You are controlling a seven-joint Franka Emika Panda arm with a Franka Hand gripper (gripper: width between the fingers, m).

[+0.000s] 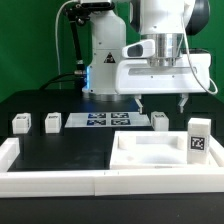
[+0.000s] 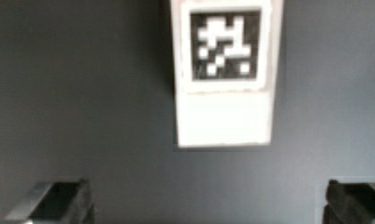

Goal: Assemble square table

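Observation:
The square table's white slab (image 1: 140, 158), with its raised rim, lies at the front right of the black table. Two small white leg blocks (image 1: 20, 123) (image 1: 52, 122) sit at the exterior view's left. A third leg block (image 1: 160, 120) lies just behind the slab. A taller tagged leg block (image 1: 197, 138) stands upright at the slab's right end. My gripper (image 1: 161, 104) hangs open a little above the third leg block. In the wrist view that leg block (image 2: 225, 75) lies lengthwise, tag up, ahead of my gripper (image 2: 209, 205), whose dark fingertips (image 2: 59, 202) hold nothing.
The marker board (image 1: 100, 120) lies flat between the left legs and the third leg. Long white border rails (image 1: 50, 181) run along the front edge and the left side (image 1: 8, 150). The robot's white base (image 1: 100, 60) stands behind.

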